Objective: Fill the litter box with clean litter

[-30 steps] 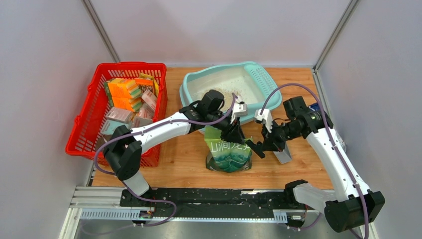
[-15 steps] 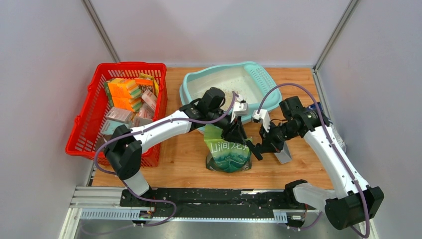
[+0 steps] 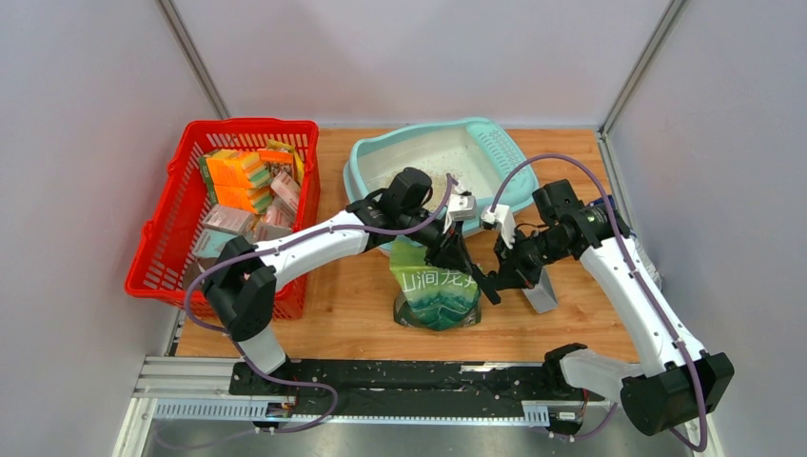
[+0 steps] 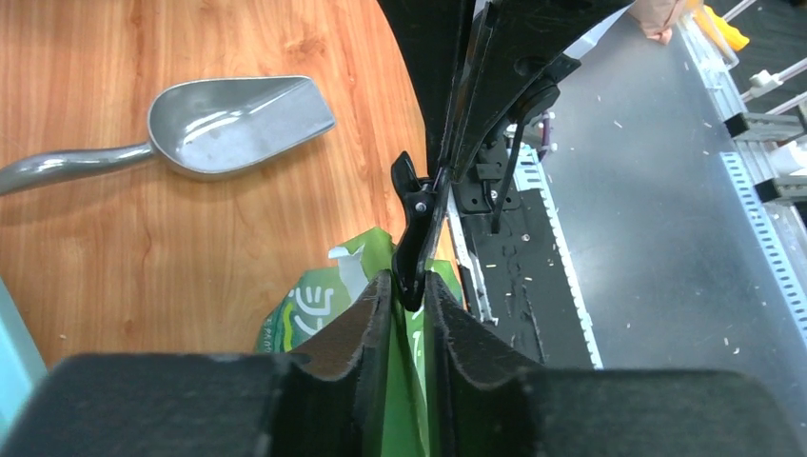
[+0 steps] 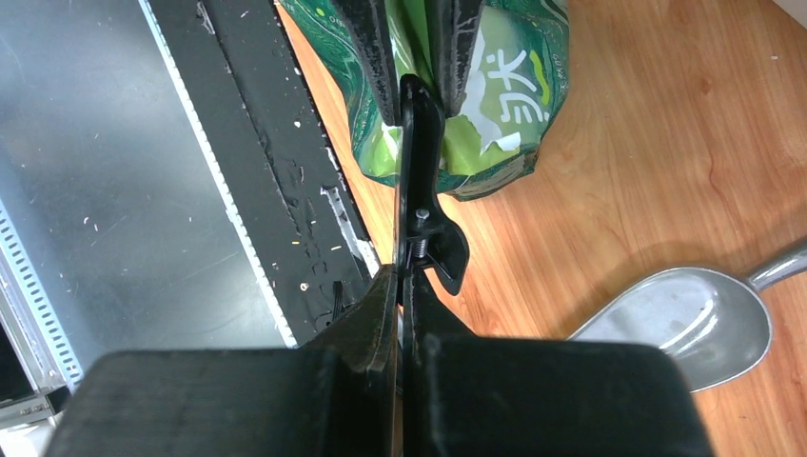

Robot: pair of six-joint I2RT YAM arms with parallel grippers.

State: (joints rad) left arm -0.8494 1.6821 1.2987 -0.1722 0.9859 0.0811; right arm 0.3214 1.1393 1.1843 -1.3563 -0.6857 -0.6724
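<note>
Both claws meet at the top of the green bag [image 3: 438, 295], which stands upright on the table [image 3: 352, 314] right beneath them. The left claw [image 4: 407, 290] has its two fingers [image 4: 366, 328] pressed in against the bag's folded top edge from either side. Green film fills the narrow gap between them, so that's a pinch on the bag.

Poking into that same gap from the opposite side is the tip of a black clip [image 5: 411, 143], a spring clip lying along the bag's top. Whether its tip actually bites the film, I can't tell from here. The right claw [image 5: 400, 281] has the clip's other end, with its fingers clamped flat on the handle and no gap showing. So the claws face each other tip to tip, with the clip bridging them.

Just to the outer side of the right claw, a metal scoop [image 4: 238, 124] lies on the wood, bowl up and apart from the bag. The litter box [image 3: 360, 162] sits beyond both claws, directly behind the left claw's wrist. A small patch of clean litter [image 3: 445, 177] lies on its pale floor, partly hidden by that arm. Well off to the left of the left claw stands the red basket [image 3: 247, 124], packed with orange packets and pale boxes.
</note>
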